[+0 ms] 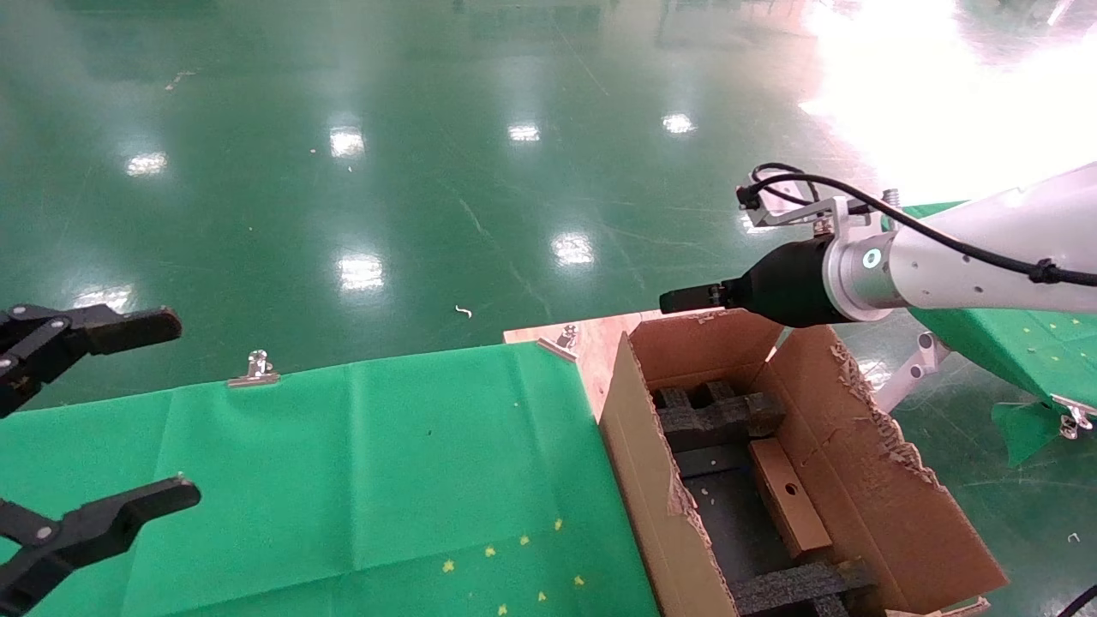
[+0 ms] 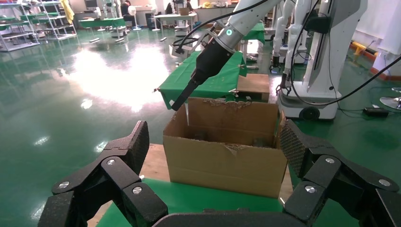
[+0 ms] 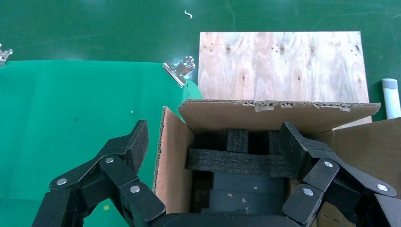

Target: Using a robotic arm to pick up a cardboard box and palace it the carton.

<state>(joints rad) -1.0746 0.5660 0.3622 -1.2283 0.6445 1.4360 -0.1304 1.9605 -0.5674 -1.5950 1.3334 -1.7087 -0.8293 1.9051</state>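
Hovering my right arm, the white jointed robotic arm with the green ring light, above the far end of the large brown corrugated carton with ragged flaps; its black multi-finger gripper sits just over the carton's far flap, touching nothing. Right wrist view: fingers spread wide, nothing between them, black foam inserts directly below. The small plain brown cardboard box with a round hole lies inside the carton, tilted against the right-hand wall, between the far foam block and the near foam strip. It is apart from my gripper. The carton stands at the right edge of the green cloth-covered table, partly on a bare plywood board that shows beyond the cloth edge. Silver binder clips pin the cloth along the far edge. My left gripper is parked over the left edge of the table, fingers wide apart and holding nothing; its wrist view looks across the cloth at the carton's side. Glossy green floor all round.
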